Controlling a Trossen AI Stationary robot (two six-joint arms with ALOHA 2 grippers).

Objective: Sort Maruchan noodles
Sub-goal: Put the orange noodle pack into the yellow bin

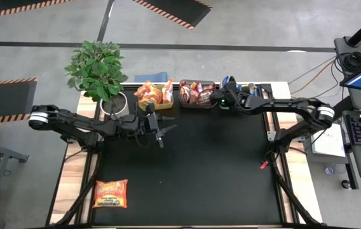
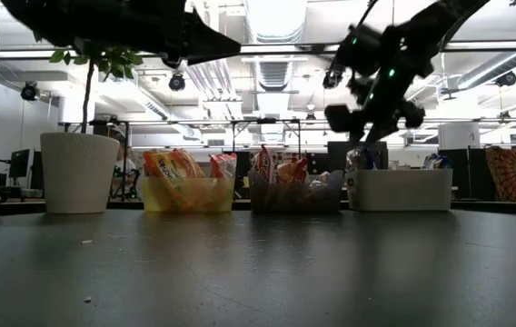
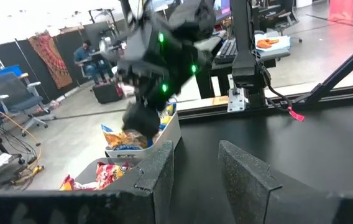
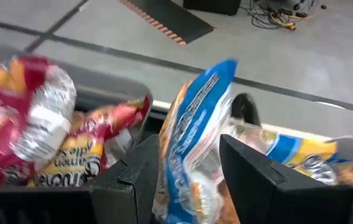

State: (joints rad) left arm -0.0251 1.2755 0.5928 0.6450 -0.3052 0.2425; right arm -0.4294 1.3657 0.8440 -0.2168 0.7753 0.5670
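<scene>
My right gripper (image 1: 220, 98) is at the table's far edge, over the white bin (image 2: 399, 189), open around a blue-and-yellow noodle packet (image 4: 195, 124). Another blue-and-yellow packet (image 4: 301, 155) lies in that bin. Orange packets (image 1: 152, 94) stand in the yellow-green bin (image 2: 190, 193), and red-pink packets (image 1: 196, 91) fill the dark bin (image 2: 294, 195). One orange packet (image 1: 111, 193) lies flat on the mat near the table's near left corner. My left gripper (image 1: 163, 132) is open and empty above the mat, just near of the yellow-green bin. My right gripper has the blue-and-yellow packet between its two open fingers. The fingers slant down from above toward the far edge. The packet stands edge-on and reaches out past the fingertips (image 4: 217, 78); its end toward the wrist is hidden by the fingers.
A potted plant in a white pot (image 1: 112, 102) stands at the far left, beside the yellow-green bin. The three bins form a row along the far edge. The black mat (image 1: 193, 172) lies between the bins and the near edge. Beyond the table, a person sits far off (image 3: 84, 53).
</scene>
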